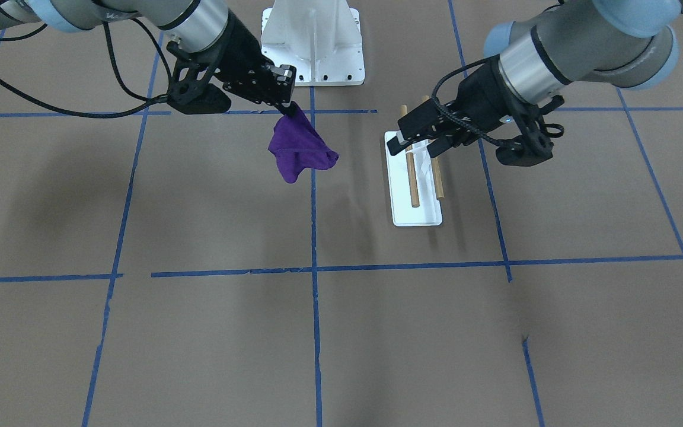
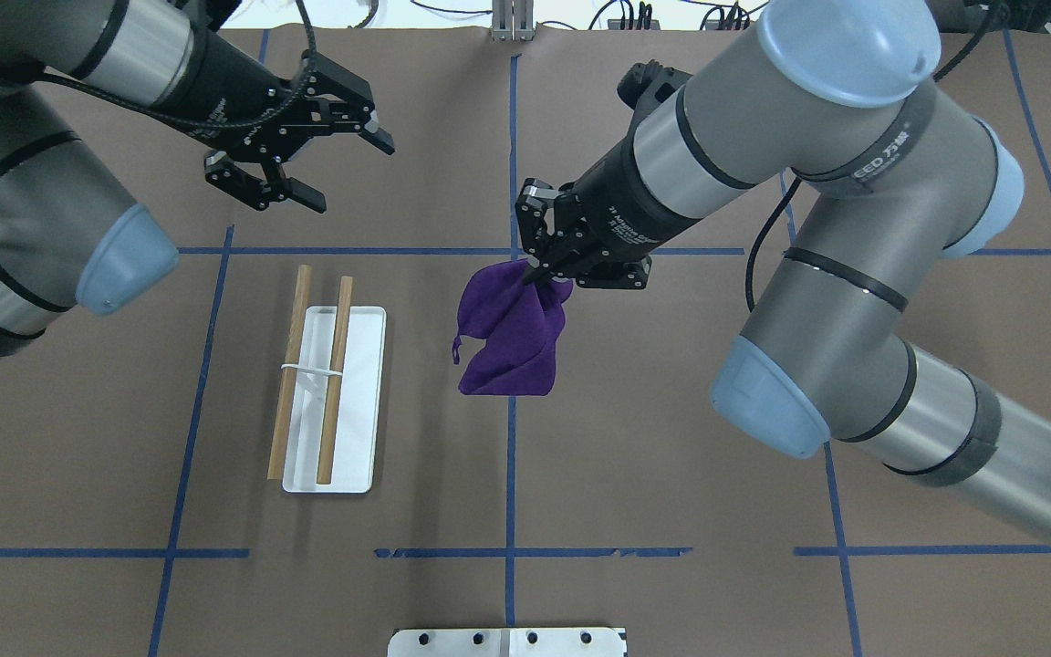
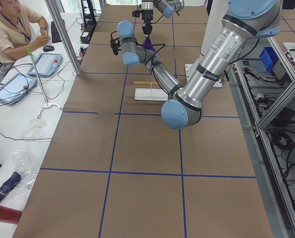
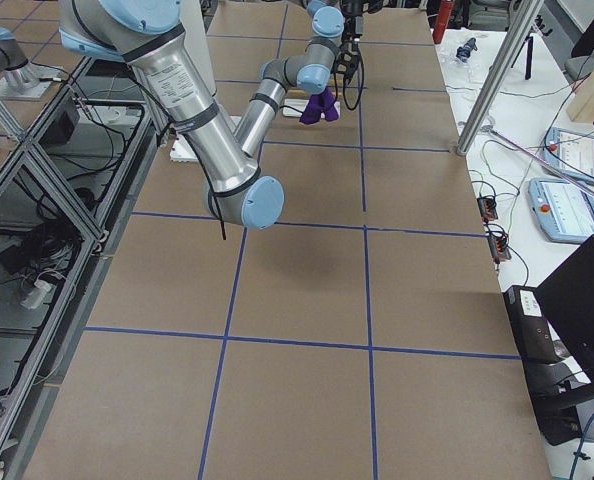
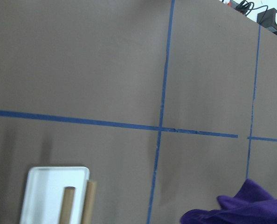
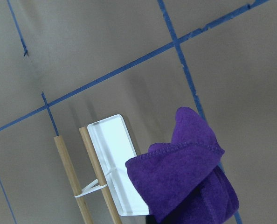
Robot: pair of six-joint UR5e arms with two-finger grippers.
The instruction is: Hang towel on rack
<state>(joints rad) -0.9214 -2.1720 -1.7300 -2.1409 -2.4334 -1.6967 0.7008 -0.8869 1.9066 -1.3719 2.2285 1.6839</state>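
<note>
The purple towel (image 2: 512, 338) hangs bunched from my right gripper (image 2: 536, 271), which is shut on its top corner and holds it above the table's middle. It also shows in the front view (image 1: 300, 151) and the right wrist view (image 6: 185, 177). The rack (image 2: 357, 401), a white flat base with two wooden rods (image 2: 336, 374), stands to the towel's left, apart from it. In the front view the rack (image 1: 415, 214) sits under my left gripper (image 1: 417, 147). My left gripper (image 2: 357, 178) is open and empty, hovering over the rack's far end.
A white bolted metal pedestal (image 1: 313, 41) stands at the robot's side of the table. Blue tape lines (image 2: 511, 438) cross the brown table cover. An operator (image 3: 11, 27) sits at a side desk with tablets.
</note>
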